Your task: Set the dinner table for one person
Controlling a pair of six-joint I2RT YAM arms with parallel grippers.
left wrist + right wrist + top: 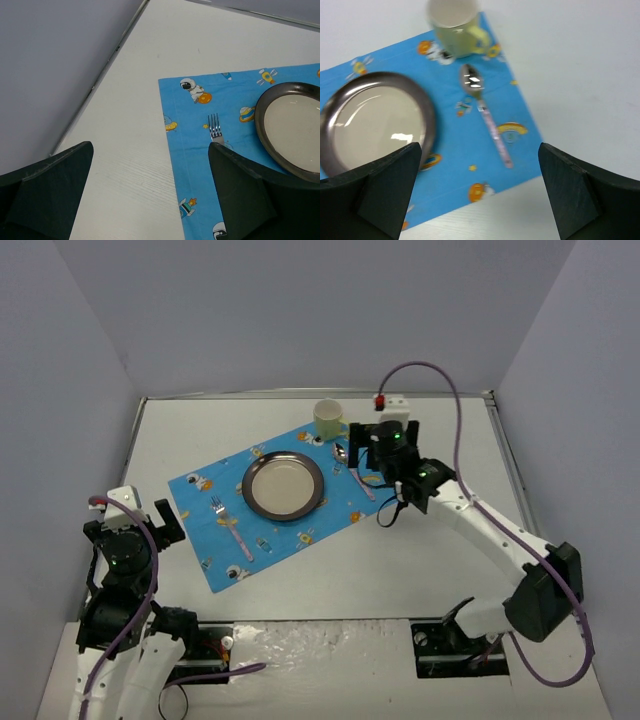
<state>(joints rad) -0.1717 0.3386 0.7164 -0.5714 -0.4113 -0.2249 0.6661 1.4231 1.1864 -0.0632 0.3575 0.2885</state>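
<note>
1. Placemat (300, 530): blue cloth printed with astronauts, rockets and planets.
2. Dinner table (420, 560): flat white top with a thin metal rim, walled by pale lavender panels. It lies beneath both grippers. Its far edge runs left to right; the longer side cannot be told.
3. Right gripper (479, 147): jaws spread wide, holding nothing. The spoon (485, 117) is below, bowl pointing away. The mug (455, 25) is beyond and the plate (375, 125) to the left.
4. Left gripper (150, 150): jaws wide, empty, over bare table. The fork (214, 126) tines are just beyond its right finger.
</note>
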